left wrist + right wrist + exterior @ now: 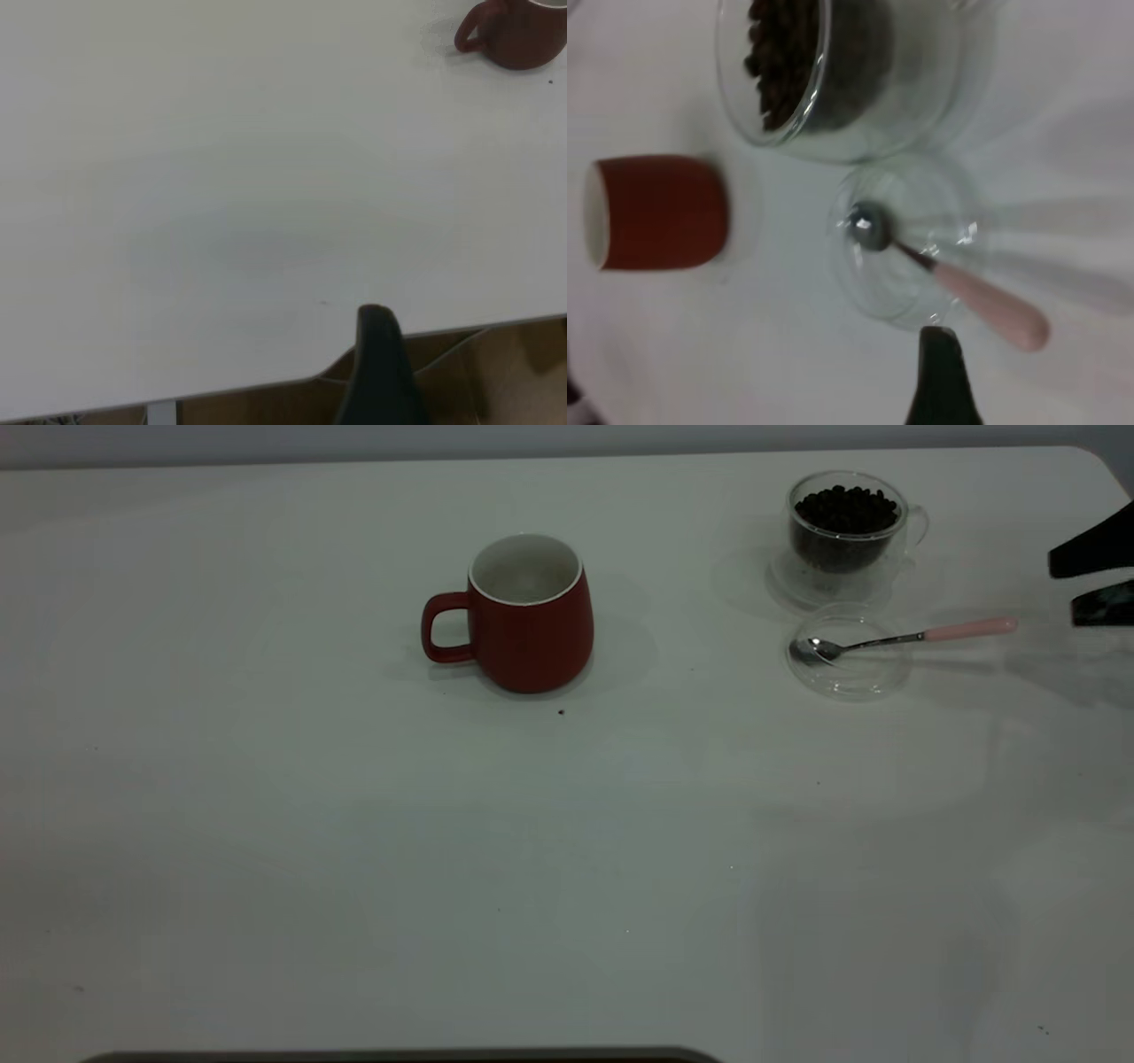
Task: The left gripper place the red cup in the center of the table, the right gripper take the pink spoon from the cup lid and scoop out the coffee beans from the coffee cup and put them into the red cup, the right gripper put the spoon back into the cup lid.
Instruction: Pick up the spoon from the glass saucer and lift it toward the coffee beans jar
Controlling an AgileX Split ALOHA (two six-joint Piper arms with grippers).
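Right tool (1091, 586): seen open, held just beside the pink spoon (904, 638)
Pink spoon: laid across cup lid (849, 664)
Red cup (529, 613): set upright mid-counter (354, 850)

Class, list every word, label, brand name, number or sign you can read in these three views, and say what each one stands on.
None: no view shows readable text. The red cup, coffee cup, cup lid and pink spoon are all unmarked, and so is the table.
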